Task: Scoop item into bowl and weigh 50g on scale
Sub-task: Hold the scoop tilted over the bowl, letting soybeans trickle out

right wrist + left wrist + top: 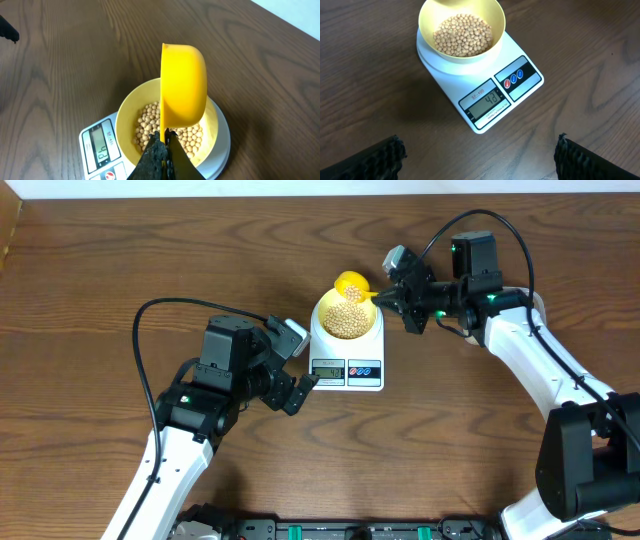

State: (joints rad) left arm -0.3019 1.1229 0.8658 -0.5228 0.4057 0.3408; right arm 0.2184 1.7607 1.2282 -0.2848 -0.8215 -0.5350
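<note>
Dozens of small round tan beans (pixel 462 34) lie in the shallow pale yellow-green bowl (pixel 427 20) atop the flat white kitchen scale (pixel 440 70). The right hand (pixel 167 150), clamped tight on the handle of a bright yellow plastic scoop (pixel 182 85), tips it over the bowl; the left hand (pixel 477 150) gapes empty nearby. We judge the beans light, hard and prone to rolling, best moved by scoop, gripped at the handle.

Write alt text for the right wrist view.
The right gripper holds a yellow scoop tipped on its side above a pale yellow bowl of tan beans. The bowl sits on a white scale on a dark wooden table.
</note>
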